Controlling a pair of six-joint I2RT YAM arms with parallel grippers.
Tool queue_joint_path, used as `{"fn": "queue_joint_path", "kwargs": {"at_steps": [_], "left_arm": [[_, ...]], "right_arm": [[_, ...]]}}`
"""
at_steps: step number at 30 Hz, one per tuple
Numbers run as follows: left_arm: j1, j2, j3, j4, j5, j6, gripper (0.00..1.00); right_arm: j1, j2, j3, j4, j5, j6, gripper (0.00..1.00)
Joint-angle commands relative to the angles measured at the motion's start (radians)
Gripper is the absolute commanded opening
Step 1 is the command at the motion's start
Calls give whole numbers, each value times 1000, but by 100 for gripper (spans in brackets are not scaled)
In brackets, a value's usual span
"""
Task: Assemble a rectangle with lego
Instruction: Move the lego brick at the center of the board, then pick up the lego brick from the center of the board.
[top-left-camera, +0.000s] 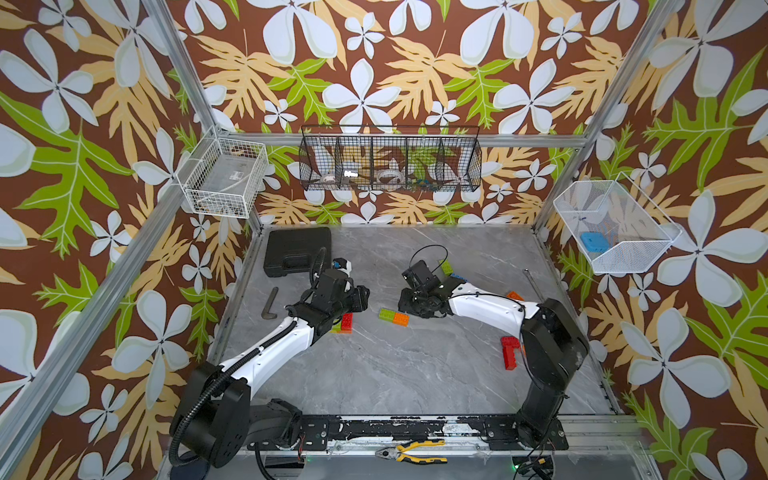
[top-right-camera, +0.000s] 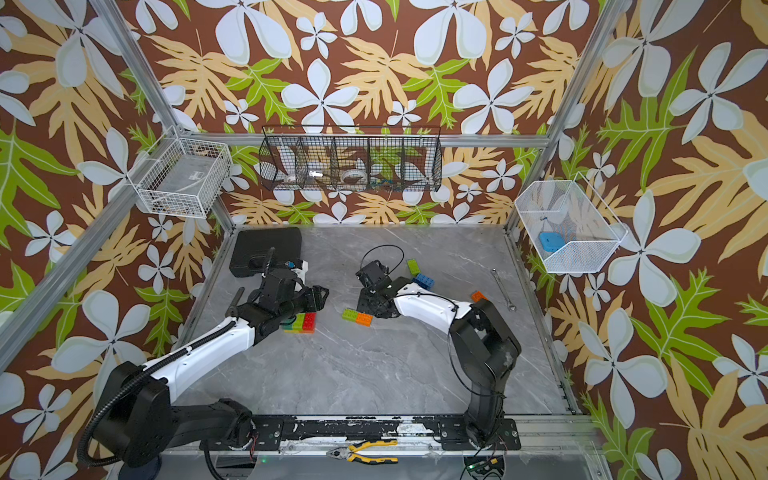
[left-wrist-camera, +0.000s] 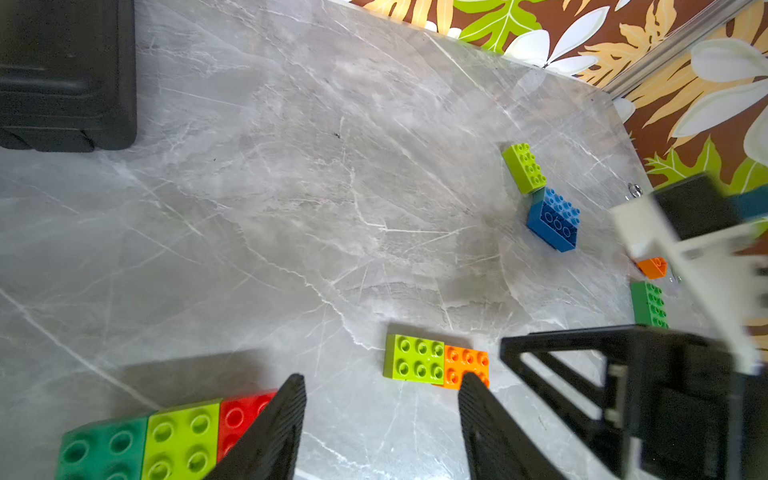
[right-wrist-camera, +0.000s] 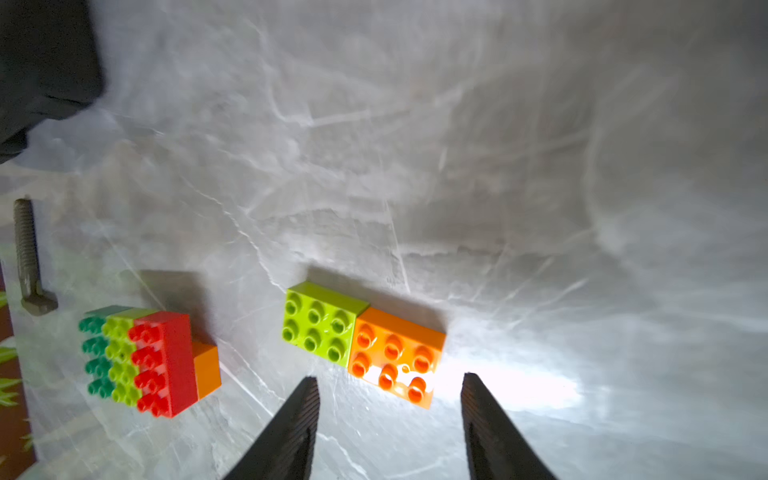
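**Top views:** the gray marbled counter (top-left-camera: 415, 374) sits inside a frame, with floral wallpaper on three walls. The left gripper (top-left-camera: 360, 297) and right gripper (top-left-camera: 409, 302) face each other mid-counter. From up here I can't tell how the fingers stand. The lego is scattered. A lime-and-orange pair (top-left-camera: 393, 316) lies flat between the grippers. A green-lime-red block (top-right-camera: 300, 322) sits just beside the left gripper. A lime brick (top-right-camera: 412, 266), a blue brick (top-right-camera: 424, 280) and an orange brick (top-right-camera: 478, 296) are behind the right arm. The red bricks (top-left-camera: 510, 352) beside the right arm's elbow show in a top view only. A black case (top-left-camera: 297, 250) is in the far corner, with a bolt (top-left-camera: 271, 303) near it. There is a wrench (top-left-camera: 532, 282) by the side wall and pliers (top-left-camera: 415, 452) on the front rail. Three wire baskets hang on the walls, and the white mesh basket (top-left-camera: 615, 226) holds something blue.

**Left wrist:** the left fingers (left-wrist-camera: 286, 424) are apart with only bare counter between them. The pair lies just past one tip and the block is beside the other finger. The lime brick touches the blue one at a corner. A dark green brick (left-wrist-camera: 649, 305) shows only here.

**Right wrist:** the right fingers (right-wrist-camera: 299, 415) are apart. The orange end of the pair reaches between the tips, with no contact visible. An orange piece (right-wrist-camera: 206, 370) joined to the block's red side shows only here.
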Motion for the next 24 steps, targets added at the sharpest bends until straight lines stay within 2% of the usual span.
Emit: {"fn": "queue_joint_path", "kwargs": {"at_steps": [1,5,8,13,17,20,24], "left_arm": [[2,5,10,18,-14,6,61],[4,24,21,11,-18,6,61],[5,35,21,12,-19,5,61],[7,45,15,10,-22,6,60],[7,22,17,21,-26,17,61],[0,8,24,44,-7,10,63],[-90,32,60,57,-21,20,67]], "right_arm": [[18,-28,-29,-156,81,-177,46],[83,-77,-137,-54,1,-51,33],[110,-46,-149,1,-9,11,26],[96,-63,-141,-1,5,-13,24],[-22,-129,-112,-74,43,-123,28],[-176,-135,-92,-114,64,-234,38],[-350,-101,-56,-92,99,-327,50]]}}
